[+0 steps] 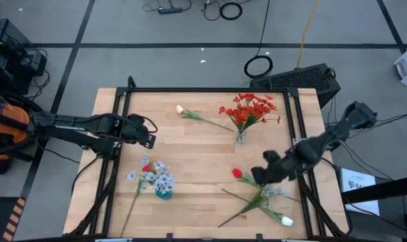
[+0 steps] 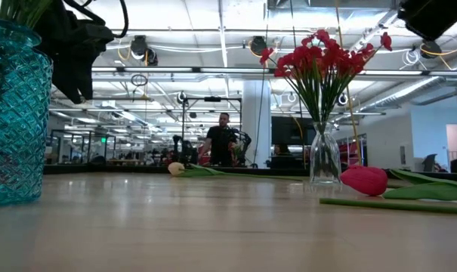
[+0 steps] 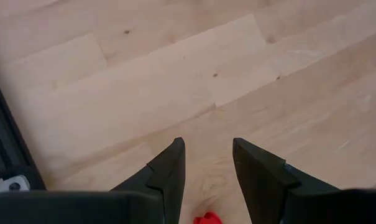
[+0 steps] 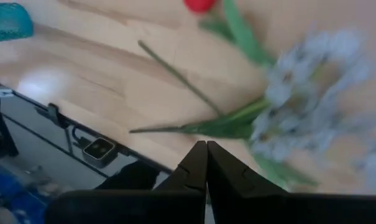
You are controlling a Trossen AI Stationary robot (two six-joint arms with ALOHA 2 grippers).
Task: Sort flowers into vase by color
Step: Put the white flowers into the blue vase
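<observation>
Flowers still unsorted lie in a loose heap at the lower right of the high view: a red tulip bud, a pale blue-white spray and a cream-white tulip bud, green stems crossing on the wooden table. One more cream tulip lies alone at upper centre, stem trailing to the right.

Clear glass vase, right of centre, holds the red blossom clusters, upright (low view shows them fanned above the glass neck). Teal vase, lower left of centre, holds pale blue-white sprays, with a red blossom showing among them; a long green stem runs down toward the bottom edge.

Right gripper is over the heap, between the red tulip bud and the blue-white spray. In its wrist view the fingers are pressed together with nothing between them; the spray and stems lie just beyond the tips.

Left gripper hangs left of centre, above bare wood, well apart from the heap. Its wrist view shows the fingers spread, holding nothing; a scrap of red at that frame's bottom edge (cannot tell what).

A person stands in the room beyond the table, centre of the low view.
</observation>
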